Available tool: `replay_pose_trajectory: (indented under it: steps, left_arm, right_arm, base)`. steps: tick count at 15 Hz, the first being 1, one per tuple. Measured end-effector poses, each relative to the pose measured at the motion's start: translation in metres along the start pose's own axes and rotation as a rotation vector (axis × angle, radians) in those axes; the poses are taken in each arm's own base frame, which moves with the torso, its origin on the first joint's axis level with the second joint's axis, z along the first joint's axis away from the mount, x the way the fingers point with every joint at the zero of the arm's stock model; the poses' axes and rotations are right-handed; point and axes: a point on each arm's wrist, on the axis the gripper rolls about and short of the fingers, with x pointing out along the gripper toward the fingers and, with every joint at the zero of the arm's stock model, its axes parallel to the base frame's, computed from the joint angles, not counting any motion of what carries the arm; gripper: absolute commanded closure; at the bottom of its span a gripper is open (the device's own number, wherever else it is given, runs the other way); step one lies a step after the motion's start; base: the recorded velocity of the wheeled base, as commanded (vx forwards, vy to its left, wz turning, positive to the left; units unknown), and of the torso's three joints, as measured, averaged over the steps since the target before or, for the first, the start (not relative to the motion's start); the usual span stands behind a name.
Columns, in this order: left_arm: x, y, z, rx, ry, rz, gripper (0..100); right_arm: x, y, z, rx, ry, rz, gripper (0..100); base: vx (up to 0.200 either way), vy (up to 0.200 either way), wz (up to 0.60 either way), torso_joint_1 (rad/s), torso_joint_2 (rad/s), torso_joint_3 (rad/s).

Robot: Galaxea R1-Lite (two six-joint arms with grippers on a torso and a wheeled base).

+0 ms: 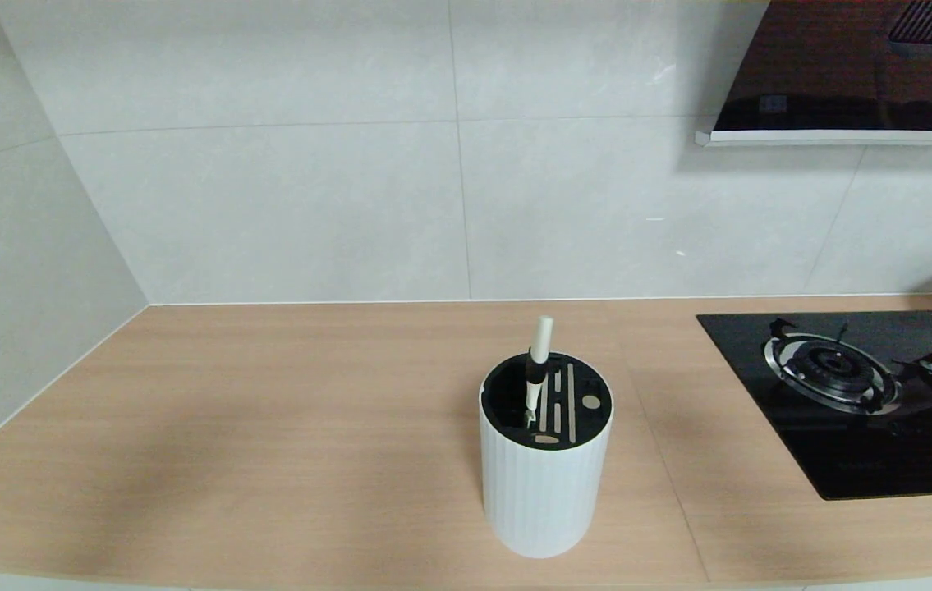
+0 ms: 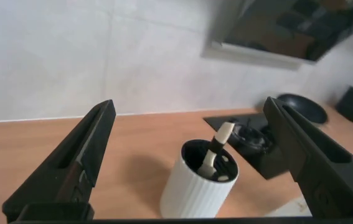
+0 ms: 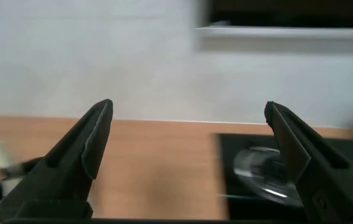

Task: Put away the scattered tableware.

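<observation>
Holder (image 1: 545, 476) on the tabletop (image 1: 268, 443) with one utensil (image 1: 538, 361) standing in it; both pincers spread wide.
Nearest, the left pincer (image 2: 187, 107) has its two dark fingers (image 2: 76, 162) far apart, gripping nothing; the right pincer (image 3: 188, 107) likewise stands wide apart with nothing between its fingers; on the wooden tabletop the white ribbed holder is a round cylinder with a black slotted top; the utensil stands handle up in the large open compartment on the holder's left side, slightly tilted, its black neck and cream handle rising above the rim, its working end hidden inside; farther right lies a black gas hob (image 1: 843, 402), well apart from the holder; behind everything runs the pale tiled wall (image 1: 309, 205), with a dark range hood (image 1: 851, 74) mounted above the hob.
</observation>
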Motion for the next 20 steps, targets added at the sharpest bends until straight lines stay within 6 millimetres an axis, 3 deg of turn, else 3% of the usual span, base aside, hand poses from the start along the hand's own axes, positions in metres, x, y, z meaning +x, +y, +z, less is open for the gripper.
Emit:
replay_pose_trajectory:
  steps: [5, 8, 10, 14, 17, 20]
  left_arm:
    - [-0.085, -0.019, -0.016, 0.005, 0.005, 0.05, 0]
    - [-0.121, -0.027, -0.026, 0.105, -0.096, 0.169, 0]
    - [-0.131, -0.031, -0.031, 0.215, -0.163, 0.28, 0]
    - [-0.131, -0.018, -0.077, 0.269, -0.079, 0.316, 0]
    - [-0.121, 0.01, -0.132, 0.287, 0.072, 0.357, 0]
    - [-0.12, 0.019, -0.152, 0.349, 0.148, 0.379, 0]
  right_arm:
    - [-0.093, -0.031, -0.02, -0.061, 0.052, -0.14, 0]
    - [-0.129, -0.03, -0.033, -0.087, 0.011, -0.253, 0]
    - [-0.145, -0.026, -0.046, -0.098, -0.012, -0.291, 0]
    - [-0.149, -0.022, -0.082, -0.06, 0.012, -0.251, 0]
    - [-0.135, -0.021, -0.118, -0.05, 0.027, -0.227, 0]
    - [-0.127, -0.02, -0.159, -0.037, 0.137, -0.177, 0]
  base:
    - [0.0, 0.0, 0.0, 0.0, 0.0, 0.0]
    - [0.0, 0.0, 0.0, 0.0, 0.0, 0.0]
    - [0.0, 0.0, 0.0, 0.0, 0.0, 0.0]
    - [0.0, 0.0, 0.0, 0.0, 0.0, 0.0]
    - [0.0, 0.0, 0.0, 0.0, 0.0, 0.0]
    - [0.0, 0.0, 0.0, 0.0, 0.0, 0.0]
